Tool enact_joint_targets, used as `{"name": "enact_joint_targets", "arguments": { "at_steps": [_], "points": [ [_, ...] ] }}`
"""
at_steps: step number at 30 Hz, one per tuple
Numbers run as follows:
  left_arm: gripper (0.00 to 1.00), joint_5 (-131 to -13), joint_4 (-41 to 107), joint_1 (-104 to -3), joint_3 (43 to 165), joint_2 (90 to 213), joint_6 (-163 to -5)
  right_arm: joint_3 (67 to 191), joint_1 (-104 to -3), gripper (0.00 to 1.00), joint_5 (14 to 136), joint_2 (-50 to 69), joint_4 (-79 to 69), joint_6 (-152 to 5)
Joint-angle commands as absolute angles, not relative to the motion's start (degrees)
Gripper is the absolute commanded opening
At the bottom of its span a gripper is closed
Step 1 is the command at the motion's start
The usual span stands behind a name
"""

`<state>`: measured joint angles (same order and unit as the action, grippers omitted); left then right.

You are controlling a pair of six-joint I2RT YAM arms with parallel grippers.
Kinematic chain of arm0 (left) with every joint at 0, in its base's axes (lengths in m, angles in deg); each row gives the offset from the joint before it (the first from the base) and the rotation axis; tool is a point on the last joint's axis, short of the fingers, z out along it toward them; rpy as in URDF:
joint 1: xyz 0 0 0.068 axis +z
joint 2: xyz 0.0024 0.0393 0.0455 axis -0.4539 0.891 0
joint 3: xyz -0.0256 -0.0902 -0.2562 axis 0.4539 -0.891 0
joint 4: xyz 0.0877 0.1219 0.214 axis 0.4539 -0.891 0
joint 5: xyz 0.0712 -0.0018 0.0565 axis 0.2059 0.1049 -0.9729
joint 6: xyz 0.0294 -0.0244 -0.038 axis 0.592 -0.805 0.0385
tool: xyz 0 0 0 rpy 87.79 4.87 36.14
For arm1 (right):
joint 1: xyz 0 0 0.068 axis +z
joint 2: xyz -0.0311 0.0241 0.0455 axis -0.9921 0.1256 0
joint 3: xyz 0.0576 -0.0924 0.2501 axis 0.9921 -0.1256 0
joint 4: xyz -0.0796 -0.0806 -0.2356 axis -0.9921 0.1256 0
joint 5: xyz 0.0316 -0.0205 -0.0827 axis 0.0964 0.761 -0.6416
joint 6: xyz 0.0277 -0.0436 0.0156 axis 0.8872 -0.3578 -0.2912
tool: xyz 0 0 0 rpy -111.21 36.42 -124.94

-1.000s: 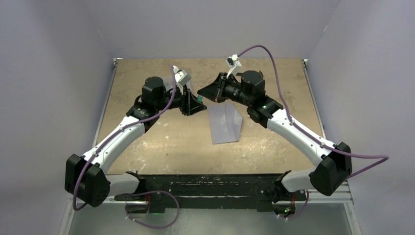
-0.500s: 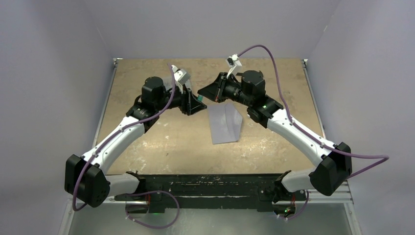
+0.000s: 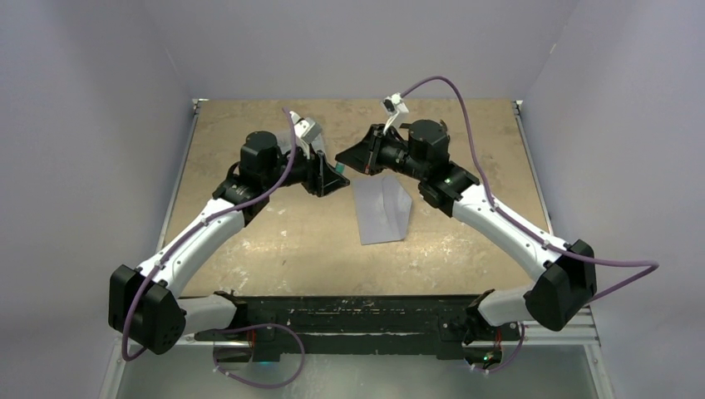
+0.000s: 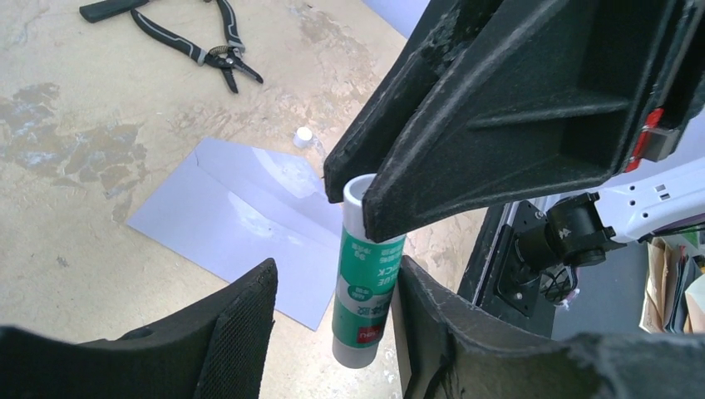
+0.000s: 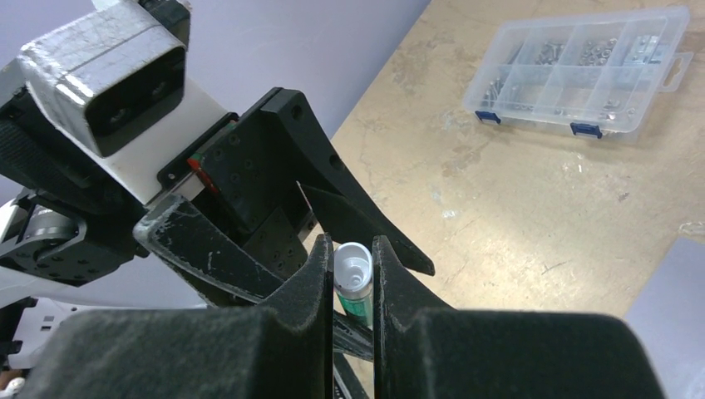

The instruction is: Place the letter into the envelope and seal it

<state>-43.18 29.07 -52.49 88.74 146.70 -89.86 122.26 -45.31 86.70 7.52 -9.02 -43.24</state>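
The grey-lavender envelope (image 3: 382, 209) lies flat on the table between the arms, and it also shows in the left wrist view (image 4: 233, 216). The letter is not in view. My right gripper (image 5: 351, 249) is shut on the top of a green and white glue stick (image 5: 354, 287) and holds it above the table. My left gripper (image 4: 332, 274) is open around the stick's lower part (image 4: 366, 283); its right finger (image 4: 432, 332) sits against the stick and its left finger (image 4: 224, 332) stands apart. In the top view both grippers (image 3: 337, 173) meet just left of the envelope's far end.
A small white cap (image 4: 303, 135) lies on the table beside the envelope. Black pliers (image 4: 199, 41) lie further off. A clear plastic compartment box (image 5: 582, 71) with small parts sits on the tabletop. The black base rail (image 3: 357, 312) runs along the near edge.
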Motion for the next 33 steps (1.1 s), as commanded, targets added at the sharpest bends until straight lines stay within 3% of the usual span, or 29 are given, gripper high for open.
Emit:
{"name": "enact_joint_targets", "arguments": {
  "at_steps": [1,5,10,11,14,15,18,20,26,33],
  "points": [
    [0.51,-42.97,32.38,-51.96,90.29,145.46,-91.18,122.29,-45.44,0.08,87.82,8.08,-9.85,-44.92],
    [0.47,-42.18,33.6,-51.96,89.78,145.37,-91.78,122.31,-45.44,0.08,88.0,8.37,-9.47,-45.54],
    [0.05,-40.31,33.6,-51.95,89.5,145.87,-91.57,122.07,-45.45,0.08,87.82,8.07,-10.1,-44.7],
    [0.0,-40.06,33.33,-51.96,89.46,145.96,-91.44,121.98,-45.43,0.08,87.86,7.9,-10.39,-44.5],
    [0.0,-39.45,32.63,-51.96,89.45,145.86,-90.36,121.34,-45.51,0.11,88.24,7.18,-11.61,-44.18],
    [0.0,-39.15,32.47,-51.96,89.59,145.75,-89.9,121.07,-45.52,0.18,88.26,6.77,-11.96,-44.17],
    [0.0,-36.1,31.12,-51.96,90.37,145.46,-87.2,120.42,-45.56,0.53,88.52,4.79,-12.41,-48.01],
    [0.0,-32.73,27.89,-51.96,91.46,145.67,-84.3,120.31,-46.23,0.62,91.23,3.56,-12.2,-51.87],
    [0.0,-23.66,17.91,-51.96,96.57,147.69,-74.46,121.63,-49.11,0.63,112.22,2.96,-6.35,-64.5],
    [0.0,-16.74,12.4,-51.96,99.98,148.79,-67.29,122.3,-49.12,0.68,115.13,1.57,-0.29,-75.17]
  ]
}}
